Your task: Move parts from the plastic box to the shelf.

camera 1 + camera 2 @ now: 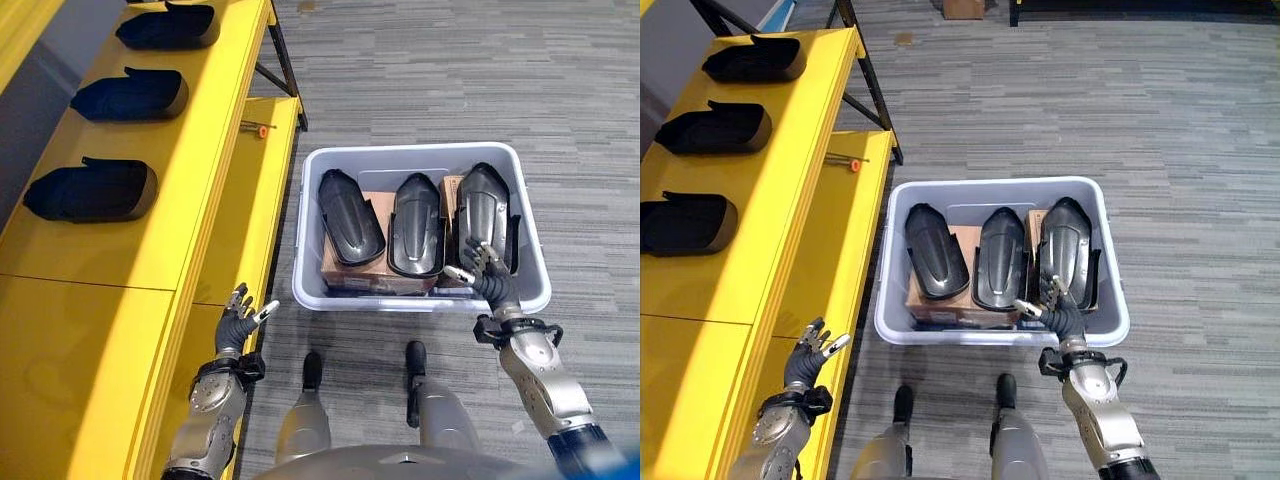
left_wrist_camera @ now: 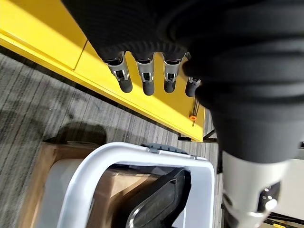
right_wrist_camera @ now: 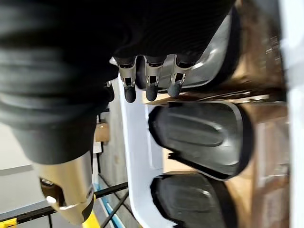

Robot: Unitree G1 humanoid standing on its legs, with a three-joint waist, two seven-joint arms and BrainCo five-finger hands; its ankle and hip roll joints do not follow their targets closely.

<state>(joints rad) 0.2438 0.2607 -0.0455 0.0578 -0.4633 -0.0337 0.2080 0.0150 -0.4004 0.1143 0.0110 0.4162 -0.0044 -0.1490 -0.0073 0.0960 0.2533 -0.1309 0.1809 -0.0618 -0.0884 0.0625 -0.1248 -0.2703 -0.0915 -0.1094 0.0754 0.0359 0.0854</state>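
Nearest, left of the plastic box (image 1: 312,262): left robot hand (image 1: 237,322), fingers relaxed and spread, empty, hovering beside the yellow shelf (image 1: 195,190). At the box's near rim: right robot hand (image 1: 487,275), fingers loosely extended over the rightmost black part (image 1: 485,215), not curled round it. Inside the box: three black parts on brown cartons, middle part (image 1: 415,225) and left part (image 1: 350,215) untouched. Left of the box, on the shelf's top: three more black parts (image 1: 92,190).
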